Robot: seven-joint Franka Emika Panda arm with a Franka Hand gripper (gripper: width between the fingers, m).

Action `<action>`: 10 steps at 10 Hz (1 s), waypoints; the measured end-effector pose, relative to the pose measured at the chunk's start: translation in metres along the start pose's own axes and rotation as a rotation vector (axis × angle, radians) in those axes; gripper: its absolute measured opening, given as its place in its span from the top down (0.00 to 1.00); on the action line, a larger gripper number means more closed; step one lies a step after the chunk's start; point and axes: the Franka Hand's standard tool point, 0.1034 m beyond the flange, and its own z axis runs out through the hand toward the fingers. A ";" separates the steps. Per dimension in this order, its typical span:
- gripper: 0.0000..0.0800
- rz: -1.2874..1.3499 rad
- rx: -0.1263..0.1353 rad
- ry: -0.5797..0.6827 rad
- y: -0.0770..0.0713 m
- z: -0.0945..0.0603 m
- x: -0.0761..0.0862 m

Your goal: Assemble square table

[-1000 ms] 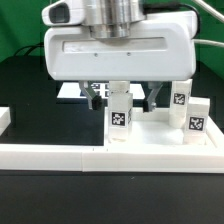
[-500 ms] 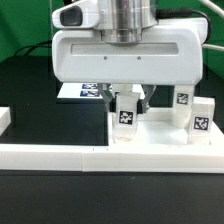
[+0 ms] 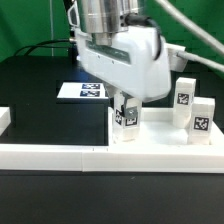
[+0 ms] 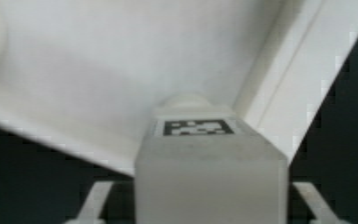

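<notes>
**Wrist rolled over while a leg is held at the tabletop corner**

Since half a second ago the arm's broad white head has twisted: it sat square and level across the middle of the exterior view, and now it is rotated and slanted from upper centre down toward the right, uncovering more of the marker board (image 3: 82, 90) at centre left. The tool (image 3: 125, 105) hangs just below frame centre, clenched on a tagged leg (image 3: 124, 122); the wrist view confirms the leg (image 4: 201, 165) fills the space between the jaws, its tag facing the camera.

The leg stands at the near left corner of the square tabletop (image 3: 160, 128), low in the frame, behind the long border wall (image 3: 60, 153) on the black bench (image 3: 40, 80). Two more legs (image 3: 184, 100) (image 3: 200, 117) stand upright at right of centre. Whether the held leg's foot is already seated in the tabletop cannot be told.

The turn suggests the leg is being screwed in. To do it well, keep the leg plumb, press down lightly while turning, and let go only when the leg stops wobbling, so the tabletop is not dragged round.
</notes>
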 end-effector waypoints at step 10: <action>0.20 -0.501 -0.037 -0.048 0.003 0.011 -0.013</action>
